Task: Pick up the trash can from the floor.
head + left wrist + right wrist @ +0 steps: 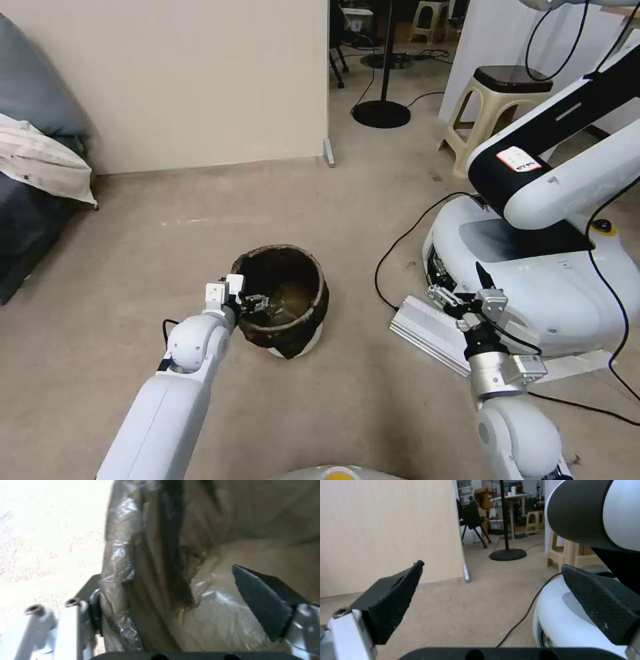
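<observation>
Indoors, the trash can (287,300) stands on the beige floor (167,253) before a cream wall (200,80). Left gripper (257,305) straddles its near rim, fingers (263,600) spread apart, one inside, one outside. Right gripper (467,293) hovers open beside another white robot's base (553,280); a beige stool (493,100) stands behind.
</observation>
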